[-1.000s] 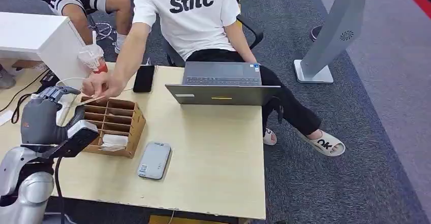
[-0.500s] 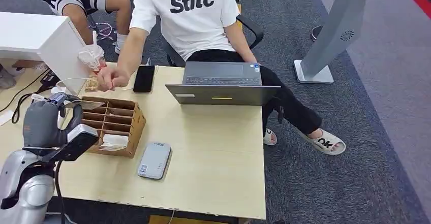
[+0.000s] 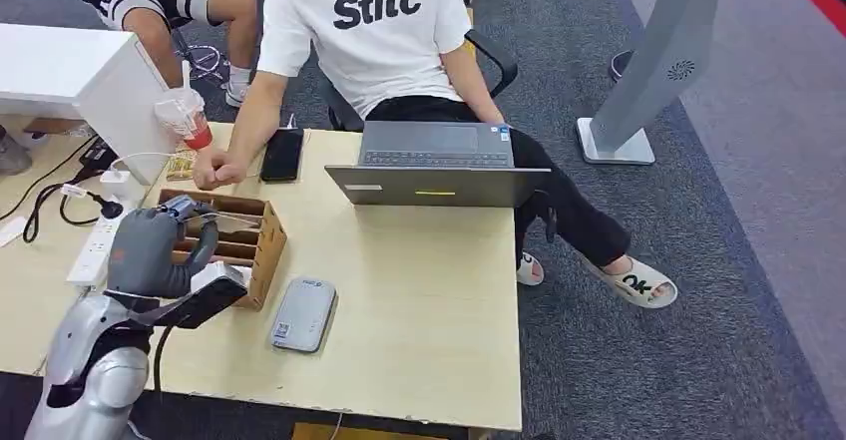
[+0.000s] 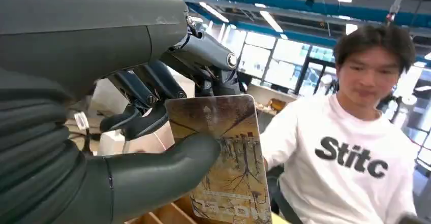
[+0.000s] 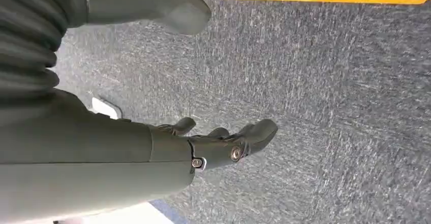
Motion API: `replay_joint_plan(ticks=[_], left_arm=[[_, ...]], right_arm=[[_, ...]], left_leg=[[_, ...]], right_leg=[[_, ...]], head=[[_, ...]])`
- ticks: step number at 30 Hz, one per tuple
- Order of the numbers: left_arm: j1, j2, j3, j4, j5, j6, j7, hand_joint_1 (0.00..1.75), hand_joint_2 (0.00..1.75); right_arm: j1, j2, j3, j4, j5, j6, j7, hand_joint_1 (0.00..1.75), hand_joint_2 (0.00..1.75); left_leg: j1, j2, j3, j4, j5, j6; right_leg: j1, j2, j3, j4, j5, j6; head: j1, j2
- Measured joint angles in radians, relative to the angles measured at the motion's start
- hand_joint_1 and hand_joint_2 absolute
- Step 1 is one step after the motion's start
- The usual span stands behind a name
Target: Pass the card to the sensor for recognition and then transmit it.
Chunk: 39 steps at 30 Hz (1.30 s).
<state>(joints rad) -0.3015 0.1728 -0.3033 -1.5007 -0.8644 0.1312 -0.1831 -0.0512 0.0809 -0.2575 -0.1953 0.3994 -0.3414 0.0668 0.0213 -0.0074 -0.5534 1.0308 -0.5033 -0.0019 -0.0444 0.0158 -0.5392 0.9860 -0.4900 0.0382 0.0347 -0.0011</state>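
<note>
On the left, a white power strip (image 3: 92,250) with dark cables lies on the pale wooden tabletop (image 3: 419,300). Next to it the robot's grey left hand (image 3: 155,250) is raised over the near end of a brown cardboard compartment organiser (image 3: 249,235); it pinches a thin brown printed card (image 4: 223,158) between its thick thumb and darker fingers (image 4: 152,89), the card standing roughly upright in the left wrist view. Just beyond the organiser a person's closed fist (image 3: 214,171) rests on the tabletop beside a black phone (image 3: 282,154) and a clear plastic cup with a red base (image 3: 185,118). A flat grey rectangular sensor device (image 3: 302,314) lies on the tabletop just right of the organiser, apart from the card. Further right stands an open grey laptop (image 3: 437,169), with the person in a white printed T-shirt (image 3: 374,21) seated behind it. The right hand (image 5: 223,142) hangs above grey carpet, fingers loosely curled, holding nothing.
</note>
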Motion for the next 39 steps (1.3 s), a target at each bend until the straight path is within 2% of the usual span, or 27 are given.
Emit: replay_joint_plan(ticks=[7, 12, 23, 29, 39], left_arm=[[-0.011, -0.037, -0.075, 0.084, -0.024, -0.006, -0.003, 1.75, 1.75], [-0.010, -0.035, -0.107, 0.153, 0.018, -0.074, -0.003, 1.75, 1.75], [0.015, -0.002, -0.155, 0.292, 0.002, -0.102, 0.003, 1.75, 1.75], [0.021, 0.007, -0.170, 0.324, -0.003, -0.097, 0.007, 1.75, 1.75], [0.037, 0.004, -0.174, 0.337, -0.009, -0.044, 0.018, 1.75, 1.75]], right_arm=[[0.000, 0.006, 0.000, 0.000, 0.008, 0.000, 0.003, 0.00, 1.75], [0.000, 0.006, 0.000, 0.000, 0.016, 0.000, 0.009, 0.00, 1.75], [0.000, 0.007, 0.000, 0.001, 0.038, 0.016, 0.000, 0.00, 1.75], [0.000, 0.007, 0.000, 0.002, 0.046, 0.018, -0.002, 0.00, 1.75], [0.000, 0.007, 0.000, 0.003, 0.053, 0.017, 0.002, 0.00, 1.75]], left_leg=[[0.000, 0.000, 0.000, 0.000, 0.000, 0.000], [0.000, 0.000, 0.000, 0.000, 0.000, 0.000], [0.000, 0.000, 0.000, 0.000, 0.000, 0.000], [0.000, -0.001, 0.000, 0.000, 0.000, 0.000], [0.000, -0.001, 0.001, 0.000, 0.000, 0.000]], right_leg=[[0.000, 0.000, 0.000, 0.000, 0.000, 0.000], [0.000, 0.000, 0.000, 0.000, 0.000, 0.000], [0.000, 0.000, 0.000, 0.000, 0.000, 0.000], [0.000, -0.001, 0.001, 0.000, 0.000, 0.000], [0.000, -0.001, 0.002, 0.000, 0.000, 0.000]], head=[[0.000, 0.000], [0.000, 0.000], [0.000, 0.000], [0.000, 0.000], [0.000, 0.000]])
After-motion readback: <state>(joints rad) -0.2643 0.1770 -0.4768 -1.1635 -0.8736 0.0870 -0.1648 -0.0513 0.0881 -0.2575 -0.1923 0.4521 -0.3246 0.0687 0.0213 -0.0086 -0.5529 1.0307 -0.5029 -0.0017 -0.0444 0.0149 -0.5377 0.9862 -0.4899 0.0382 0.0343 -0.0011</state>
